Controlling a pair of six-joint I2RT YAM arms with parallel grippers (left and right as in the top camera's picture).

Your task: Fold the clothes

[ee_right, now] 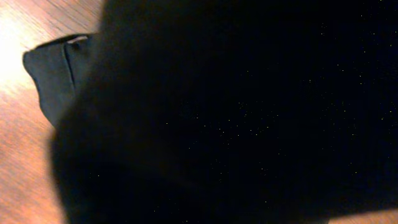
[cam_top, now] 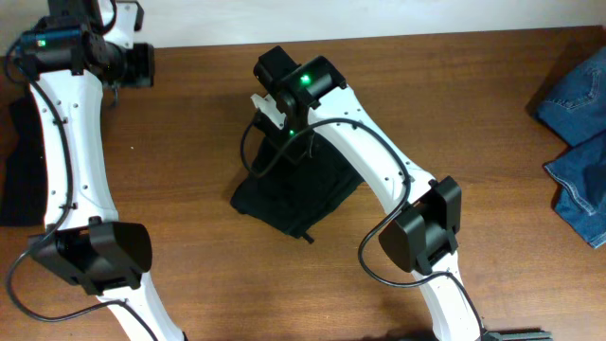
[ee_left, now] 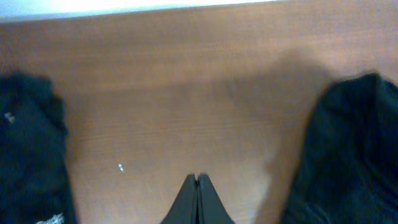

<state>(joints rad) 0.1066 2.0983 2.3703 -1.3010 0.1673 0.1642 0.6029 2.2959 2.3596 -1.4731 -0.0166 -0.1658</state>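
The clothes [cam_top: 294, 194], plain black trousers, lie bunched in a rough folded heap at the table's middle. My right gripper [cam_top: 268, 112] is at their far left corner, where the fabric rises up to it. It is shut on that cloth. Black fabric [ee_right: 236, 112] fills the right wrist view and hides the fingers. My left gripper [cam_top: 144, 64] hovers at the far left over bare wood, well clear of the trousers. The left wrist view shows this gripper [ee_left: 197, 178] shut and holding nothing, with the trousers [ee_left: 351, 155] at its right edge.
A black top [cam_top: 24, 161] with a small white logo lies at the table's left edge, also visible as the dark top [ee_left: 31, 149]. Blue denim jeans [cam_top: 579, 123] lie at the far right. The table's far edge [ee_left: 186, 9] is close to the left gripper.
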